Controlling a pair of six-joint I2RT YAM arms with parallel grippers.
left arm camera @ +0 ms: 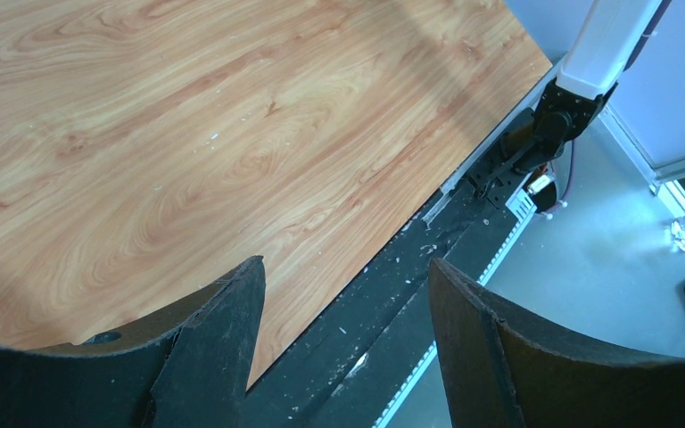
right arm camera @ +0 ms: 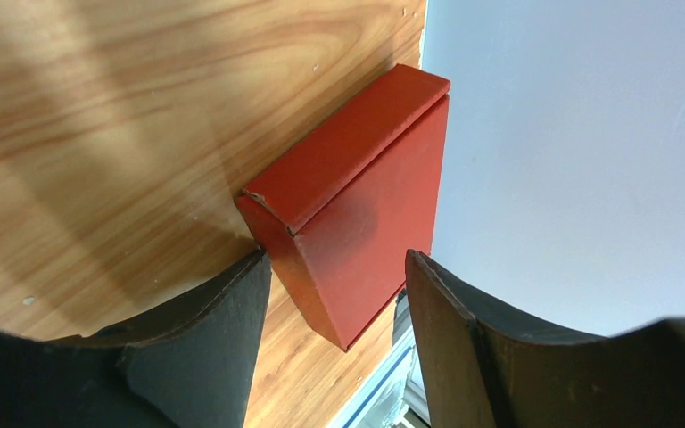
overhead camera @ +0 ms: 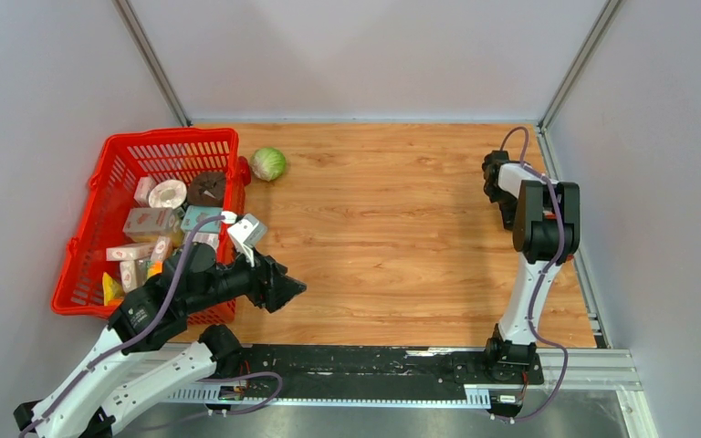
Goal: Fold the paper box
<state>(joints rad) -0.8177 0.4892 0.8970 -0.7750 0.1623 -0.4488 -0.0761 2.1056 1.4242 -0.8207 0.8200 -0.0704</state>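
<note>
Two pincers stand released. The left pincer (left arm camera: 348, 276) hangs with fingers spread and nothing between them over the bare counter (left arm camera: 187, 134) near its front edge, beside the red mesh basket (overhead camera: 172, 135). The right pincer (right arm camera: 337, 259) is parted over the paper box (right arm camera: 357, 205), which is dark red, folded shut, and sits at the counter's right edge against the pale wall (right arm camera: 571, 160); whether the fingertips touch it I cannot tell.

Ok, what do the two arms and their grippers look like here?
Both the left arm and right arm have white links, black joint housings and a loose lilac cable. The left gripper and right gripper have matte black, curved, wedge-shaped fingers with scuffed edges.
</note>
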